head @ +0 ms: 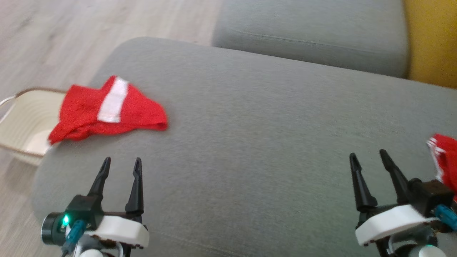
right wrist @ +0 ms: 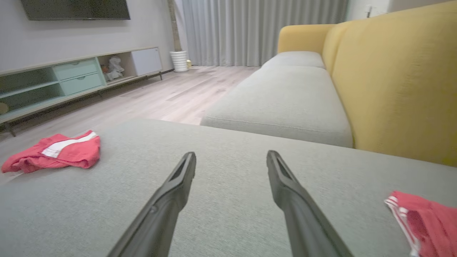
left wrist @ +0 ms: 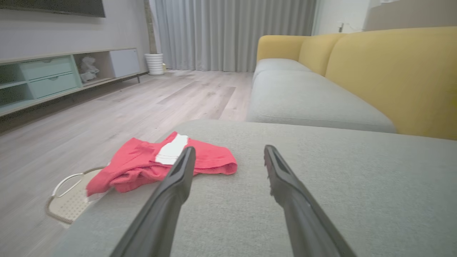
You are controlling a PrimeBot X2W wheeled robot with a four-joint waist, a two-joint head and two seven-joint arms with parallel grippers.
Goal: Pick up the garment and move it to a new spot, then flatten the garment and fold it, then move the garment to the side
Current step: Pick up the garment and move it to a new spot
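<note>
A crumpled red garment with a white stripe (head: 107,109) lies at the left edge of the grey sofa cushion (head: 257,142), one end hanging over the side. It also appears in the left wrist view (left wrist: 157,164) and the right wrist view (right wrist: 57,151). A second red garment with white trim (head: 444,159) lies at the right edge of the cushion, by my right arm (right wrist: 421,221). My left gripper (head: 122,164) stands open below the first garment, holding nothing. My right gripper (head: 368,157) is open too, over bare cushion.
A cream basket (head: 25,121) stands on the wooden floor (head: 53,39) beside the cushion's left edge, under the hanging garment. A second grey seat (head: 310,32) and the yellow backrest (head: 433,39) lie beyond. A low cabinet (left wrist: 53,76) lines the far wall.
</note>
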